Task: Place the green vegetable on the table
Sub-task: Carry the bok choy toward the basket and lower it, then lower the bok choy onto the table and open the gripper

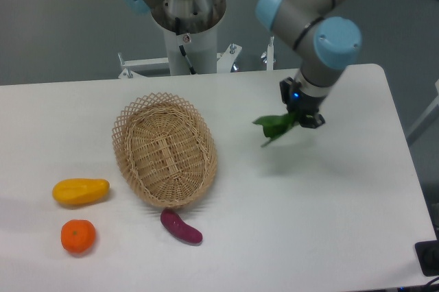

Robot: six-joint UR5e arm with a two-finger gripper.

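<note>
- The jaws of the gripper (pixel 296 118) are closed on the green vegetable (pixel 276 127), which they hold by one end.
- The green vegetable hangs from the jaws to the lower left, leaves spreading out, and it is lifted above the table (pixel 329 223); a faint shadow lies on the white surface under it and to its right.
- The gripper sits at the end of the grey arm with blue caps (pixel 317 25), which comes in from the top of the picture.
- The wicker basket (pixel 164 149) stands well to the left of the jaws, apart from the vegetable.
- The purple vegetable (pixel 180 227) lies far below and left of the jaws, just beside the near rim of the basket.
- The yellow fruit (pixel 81 190) and the orange fruit (pixel 77 236) lie farthest left from the jaws, near each other.
</note>
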